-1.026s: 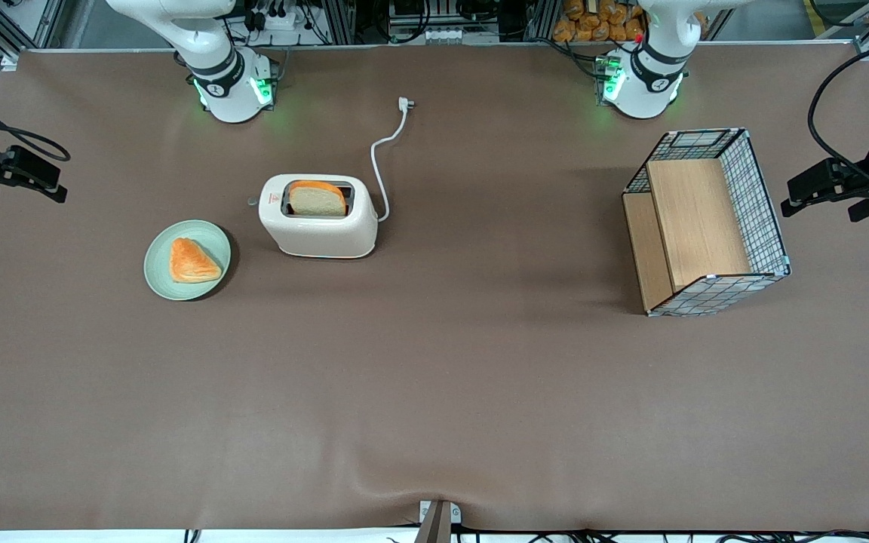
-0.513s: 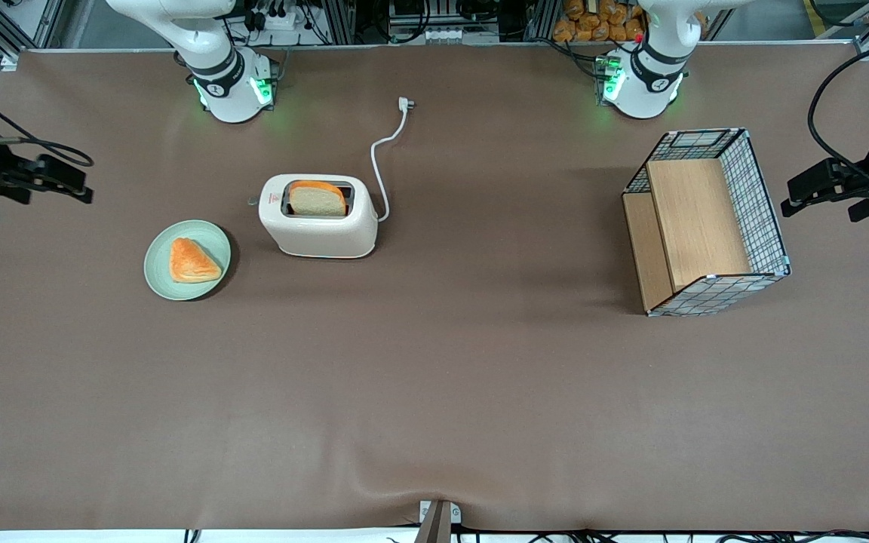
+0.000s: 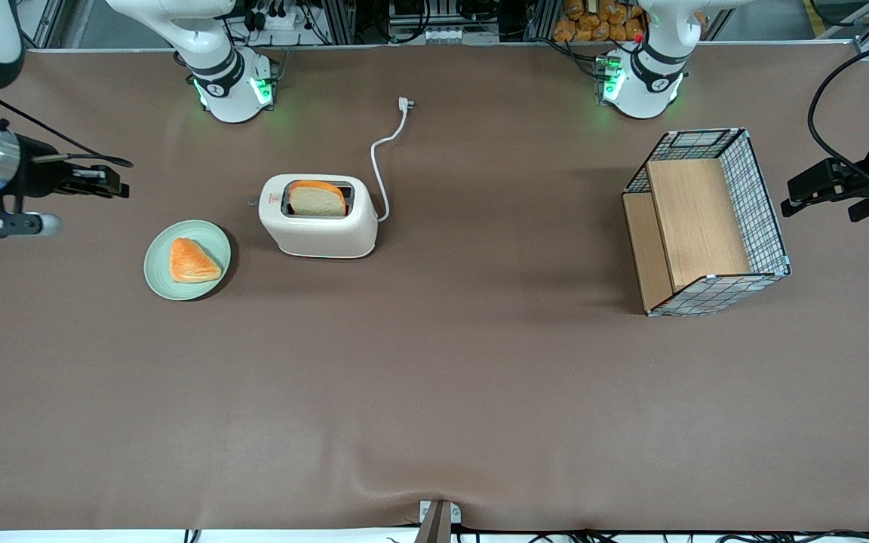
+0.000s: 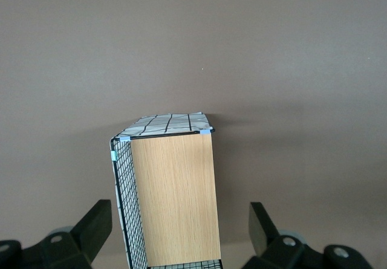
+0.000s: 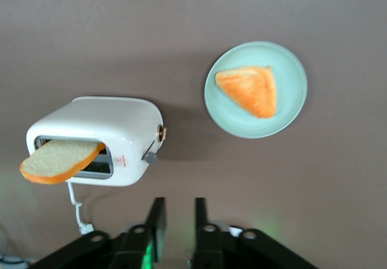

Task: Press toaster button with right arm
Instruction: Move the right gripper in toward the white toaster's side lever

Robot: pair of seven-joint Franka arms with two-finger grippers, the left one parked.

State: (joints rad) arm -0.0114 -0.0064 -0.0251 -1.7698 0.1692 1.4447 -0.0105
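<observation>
The cream-white toaster [image 3: 319, 230] stands on the brown table with a bread slice [image 3: 317, 199] upright in its slot. Its small grey button [image 3: 253, 201] sticks out of the narrow end that faces the working arm's end of the table. My right gripper [image 3: 122, 184] hovers above the table well out from that end, pointing toward the toaster, with nothing in it. In the right wrist view the toaster [image 5: 115, 127], its grey button [image 5: 150, 157] and the bread slice [image 5: 59, 160] show ahead of the gripper [image 5: 180, 201], whose fingers stand a narrow gap apart.
A pale green plate [image 3: 157, 264] with an orange pastry [image 3: 193, 260] lies beside the toaster, nearer the front camera, also in the right wrist view [image 5: 290, 115]. The toaster's white cord [image 3: 379, 162] trails away. A wire basket [image 3: 706, 226] with wooden panels stands toward the parked arm's end.
My right gripper has moved in from the working arm's end of the table toward the toaster. The toaster, bread and plate have not moved.
</observation>
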